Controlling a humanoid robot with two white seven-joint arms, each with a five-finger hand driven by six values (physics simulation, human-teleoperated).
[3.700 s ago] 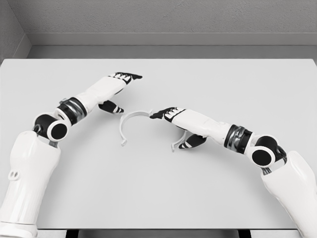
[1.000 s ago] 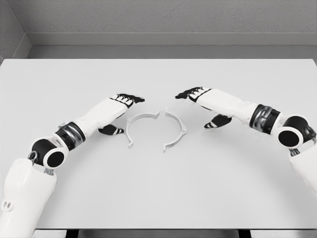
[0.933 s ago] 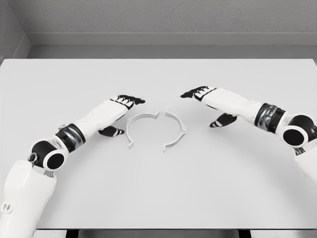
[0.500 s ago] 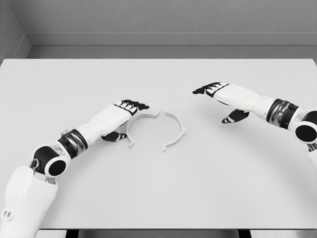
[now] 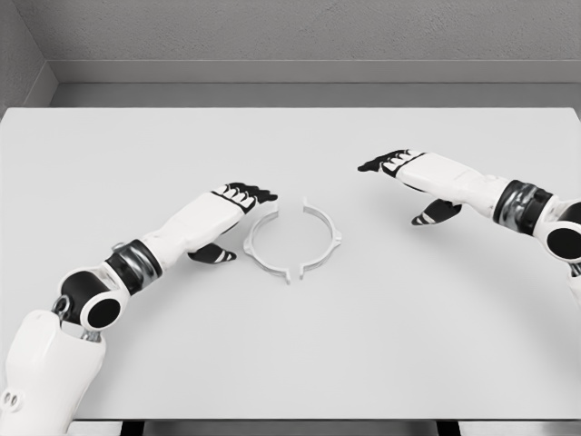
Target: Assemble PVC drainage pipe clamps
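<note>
Two white half-ring clamp pieces lie on the white table [image 5: 290, 363] near its middle. The left half [image 5: 259, 245] and the right half [image 5: 324, 242] face each other as a near circle; their near ends almost meet at the front, and a small gap stays at the far side. My left hand [image 5: 238, 207] rests against the outer side of the left half, fingers extended and thumb low, holding nothing. My right hand [image 5: 404, 177] hovers well to the right of the clamp, fingers spread, touching nothing.
A grey wall and ledge [image 5: 290, 73] run behind the table's far edge. Bare table surface surrounds the clamp on all sides.
My left hand has pushed the left half to the right until its near end came close to the right half's. My right hand has drawn away to the right.
</note>
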